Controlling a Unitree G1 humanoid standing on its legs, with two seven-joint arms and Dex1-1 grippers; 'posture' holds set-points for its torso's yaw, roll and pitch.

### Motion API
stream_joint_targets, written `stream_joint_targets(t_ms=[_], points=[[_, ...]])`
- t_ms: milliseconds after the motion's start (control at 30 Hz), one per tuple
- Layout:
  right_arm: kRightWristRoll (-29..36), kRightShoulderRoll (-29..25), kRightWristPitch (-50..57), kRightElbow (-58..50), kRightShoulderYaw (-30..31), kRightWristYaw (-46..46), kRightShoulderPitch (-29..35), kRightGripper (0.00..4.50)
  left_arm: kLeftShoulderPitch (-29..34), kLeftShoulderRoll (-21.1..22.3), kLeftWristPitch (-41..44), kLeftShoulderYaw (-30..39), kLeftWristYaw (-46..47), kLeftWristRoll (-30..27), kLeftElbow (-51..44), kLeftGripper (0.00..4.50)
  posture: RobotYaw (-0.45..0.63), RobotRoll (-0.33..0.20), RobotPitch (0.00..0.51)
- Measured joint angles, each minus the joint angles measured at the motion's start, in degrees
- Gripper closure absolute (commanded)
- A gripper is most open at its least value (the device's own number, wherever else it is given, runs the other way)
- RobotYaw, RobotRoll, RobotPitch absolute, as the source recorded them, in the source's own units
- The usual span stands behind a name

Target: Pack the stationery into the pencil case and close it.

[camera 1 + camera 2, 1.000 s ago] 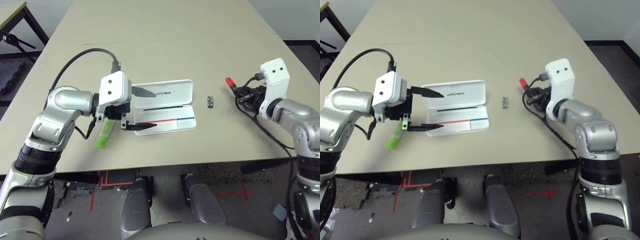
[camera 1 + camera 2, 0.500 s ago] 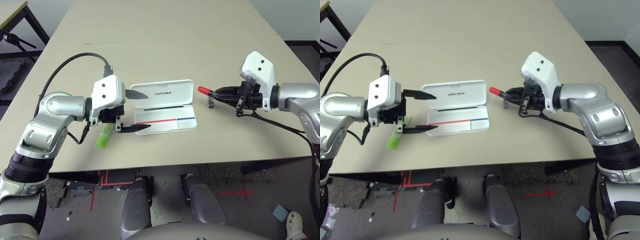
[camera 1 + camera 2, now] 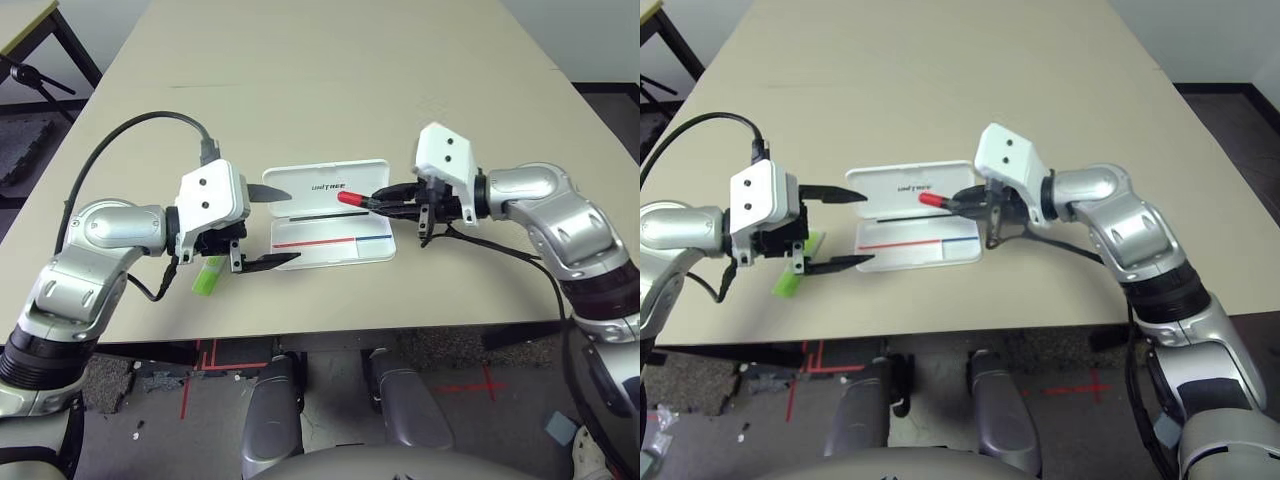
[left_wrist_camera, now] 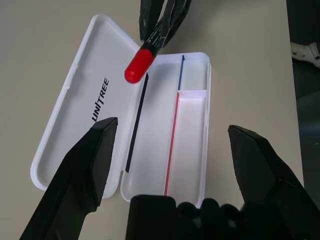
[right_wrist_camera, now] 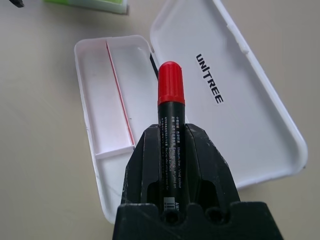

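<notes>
Case (image 3: pixel 330 212) lying open and empty, lid flat behind tray. Left gripper (image 3: pixel 272 224) gaping wide just left of case, holding nothing. Right gripper (image 3: pixel 392 198) clamped on marker (image 3: pixel 352 198), over case's hinge. Highlighter (image 3: pixel 207 276) left of case, unpacked. Closing not begun.

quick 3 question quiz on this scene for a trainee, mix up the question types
1. True or false: the case lies open on the table.
2. What does the right gripper hold?
   A. the highlighter
   B. the marker
   C. nothing
3. Fill in: the left gripper is ____ with nothing between its fingers.

Key:
1. True; the lid lies flat beside the tray.
2. B; the marker is clamped with its red cap over the case, while the highlighter lies on the table by the left gripper.
3. open
</notes>
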Motion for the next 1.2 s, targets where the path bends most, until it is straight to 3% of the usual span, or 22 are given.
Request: stream_joint_targets(t_ms=[433, 1033, 1200], points=[[-6.7, 5.0, -14.0, 10.1, 4.4, 4.8, -4.0, 4.07, 1.6, 0.0, 1.9, 0.1, 2.4, 0.0, -2.5, 0.00, -0.02, 0.000, 0.190], [-10.8, 8.0, -18.1, 13.4, 4.7, 5.7, -3.5, 4.07, 2.2, 0.0, 2.5, 0.1, 3.2, 0.1, -2.8, 0.00, -0.03, 0.000, 0.184], [-11.0, 9.4, -18.0, 13.4, 4.7, 5.4, -3.2, 2.32, 2.2, 0.0, 2.2, 0.1, 3.2, 0.2, -2.6, 0.00, -0.03, 0.000, 0.186]])
